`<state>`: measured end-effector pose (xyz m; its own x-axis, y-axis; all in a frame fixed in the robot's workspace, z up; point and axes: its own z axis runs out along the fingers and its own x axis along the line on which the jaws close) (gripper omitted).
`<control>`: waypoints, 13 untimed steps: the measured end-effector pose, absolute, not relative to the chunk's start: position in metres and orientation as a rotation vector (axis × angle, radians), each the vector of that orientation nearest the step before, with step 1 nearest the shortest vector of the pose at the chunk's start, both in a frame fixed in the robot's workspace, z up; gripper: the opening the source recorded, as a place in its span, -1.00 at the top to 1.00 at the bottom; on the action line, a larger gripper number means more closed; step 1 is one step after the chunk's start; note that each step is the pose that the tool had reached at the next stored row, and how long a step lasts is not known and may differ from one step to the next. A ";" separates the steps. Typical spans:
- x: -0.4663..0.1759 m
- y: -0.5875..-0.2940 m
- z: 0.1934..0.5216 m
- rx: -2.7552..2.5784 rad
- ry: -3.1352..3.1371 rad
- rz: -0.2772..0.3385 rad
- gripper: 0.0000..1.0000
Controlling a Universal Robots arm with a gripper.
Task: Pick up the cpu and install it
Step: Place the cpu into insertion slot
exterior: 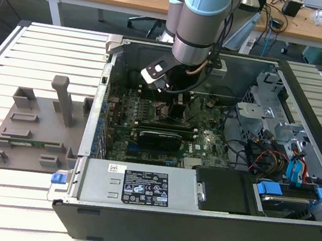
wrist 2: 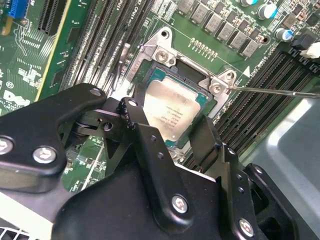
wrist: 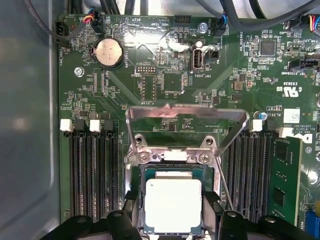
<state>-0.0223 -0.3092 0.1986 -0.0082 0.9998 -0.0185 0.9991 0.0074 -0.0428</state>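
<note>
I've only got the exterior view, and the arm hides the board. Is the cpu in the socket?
Observer: Yes. In both wrist views the cpu lies flat in the socket.
Operator: Where is the gripper?
Observer: In the second wrist view the gripper straddles the cpu, one side at each edge.
Operator: Is the frame down over it?
Observer: No. In the first wrist view the frame stands swung open, clear of the cpu.
</note>
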 end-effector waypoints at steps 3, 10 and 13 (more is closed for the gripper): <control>-0.022 -0.309 0.200 -2.200 -2.217 0.068 -0.24; -0.022 -0.307 0.213 -2.201 -2.218 0.070 -0.20; -0.023 -0.307 0.213 -2.201 -2.218 0.070 0.17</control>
<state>-0.0226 -0.3074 0.2131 -0.0080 0.9998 -0.0201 0.9991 0.0072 -0.0428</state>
